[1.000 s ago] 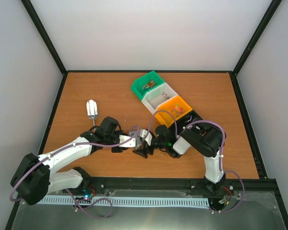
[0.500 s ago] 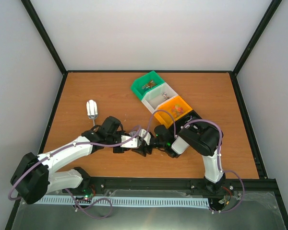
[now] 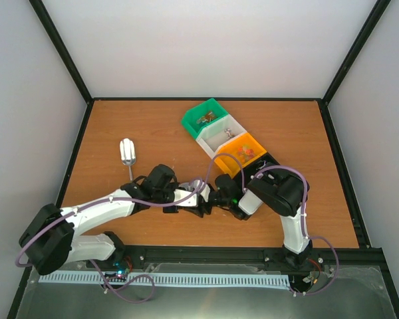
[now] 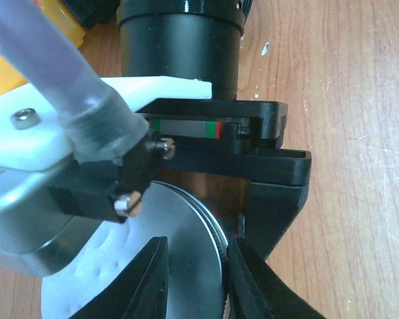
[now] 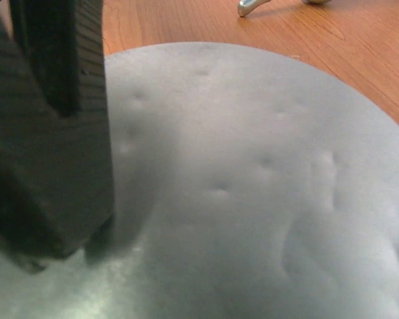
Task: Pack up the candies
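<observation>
The candies (image 3: 247, 153) lie as small mixed-colour sweets in the bins at the back right. Both grippers meet over a small jar with a silver lid (image 4: 186, 252) near the table's front middle. My left gripper (image 4: 196, 266) has its fingers on either side of the lid's knurled rim. My right gripper (image 3: 210, 198) comes in from the right, and one of its black fingers (image 4: 272, 219) presses the jar's side below the lid. In the right wrist view the dented lid (image 5: 253, 186) fills the frame. One of my right gripper's own fingers shows at the left there.
A green bin (image 3: 201, 109), a white bin (image 3: 234, 125) and an orange bin (image 3: 234, 143) stand in a diagonal row at the back right. A black bin (image 3: 271, 161) is partly under the right arm. A metal scoop (image 3: 127, 151) lies at the left.
My left arm has pushed further right toward the right gripper. Its fingers have narrowed onto the lid. The right gripper has closed in a little and stays in place.
</observation>
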Controlling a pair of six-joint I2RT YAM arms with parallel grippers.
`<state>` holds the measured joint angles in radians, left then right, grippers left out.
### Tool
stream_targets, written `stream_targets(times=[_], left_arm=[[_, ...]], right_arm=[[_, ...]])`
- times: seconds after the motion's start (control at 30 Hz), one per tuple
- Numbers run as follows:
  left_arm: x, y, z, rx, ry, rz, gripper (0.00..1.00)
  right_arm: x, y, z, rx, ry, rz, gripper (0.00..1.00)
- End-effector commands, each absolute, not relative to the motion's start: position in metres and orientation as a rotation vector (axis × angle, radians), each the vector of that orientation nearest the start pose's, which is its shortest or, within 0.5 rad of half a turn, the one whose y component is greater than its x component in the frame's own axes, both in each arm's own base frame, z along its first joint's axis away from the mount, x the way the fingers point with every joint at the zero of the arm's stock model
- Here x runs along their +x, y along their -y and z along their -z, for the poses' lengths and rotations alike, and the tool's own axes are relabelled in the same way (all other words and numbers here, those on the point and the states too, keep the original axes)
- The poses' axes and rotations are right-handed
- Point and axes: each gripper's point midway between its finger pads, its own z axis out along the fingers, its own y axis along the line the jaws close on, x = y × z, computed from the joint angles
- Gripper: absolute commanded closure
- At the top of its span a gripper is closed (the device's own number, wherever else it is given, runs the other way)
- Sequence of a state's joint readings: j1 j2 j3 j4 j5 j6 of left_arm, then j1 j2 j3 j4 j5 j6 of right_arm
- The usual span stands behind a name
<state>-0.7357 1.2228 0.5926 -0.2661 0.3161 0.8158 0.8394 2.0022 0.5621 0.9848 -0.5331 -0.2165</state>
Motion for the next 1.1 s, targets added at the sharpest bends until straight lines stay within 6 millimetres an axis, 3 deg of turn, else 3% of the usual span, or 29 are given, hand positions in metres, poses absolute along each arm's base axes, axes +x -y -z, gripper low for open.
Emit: stream_targets(times=[0.0, 0.2, 0.47, 0.67, 0.93, 1.0, 1.03, 1.07], left_arm=[[0.201, 0.238, -0.076, 1.774, -1.645, 0.252, 0.74], [0.203, 0.216, -0.057, 1.800, -1.698, 0.179, 0.77], [0.204, 0.194, -0.051, 1.800, -1.711, 0.168, 0.78], [0.210, 0.182, -0.053, 1.797, -1.715, 0.122, 0.79], [0.233, 0.162, -0.064, 1.632, -1.827, 0.166, 0.79], [0.238, 0.161, -0.069, 1.581, -1.873, 0.198, 0.74], [0.237, 0.163, -0.074, 1.566, -1.886, 0.228, 0.69], [0.231, 0.167, -0.078, 1.563, -1.888, 0.281, 0.57]], right_arm=[[0.196, -0.368, -0.012, -1.412, -1.565, -0.959, 0.43], [0.191, -0.366, -0.010, -1.424, -1.561, -0.969, 0.45], [0.187, -0.363, -0.007, -1.430, -1.570, -0.987, 0.50], [0.185, -0.363, -0.008, -1.426, -1.581, -1.007, 0.52], [0.184, -0.362, -0.007, -1.430, -1.582, -1.010, 0.53], [0.185, -0.362, -0.007, -1.422, -1.589, -1.008, 0.53], [0.187, -0.363, -0.008, -1.413, -1.593, -1.006, 0.53], [0.189, -0.363, -0.009, -1.402, -1.601, -1.000, 0.53]])
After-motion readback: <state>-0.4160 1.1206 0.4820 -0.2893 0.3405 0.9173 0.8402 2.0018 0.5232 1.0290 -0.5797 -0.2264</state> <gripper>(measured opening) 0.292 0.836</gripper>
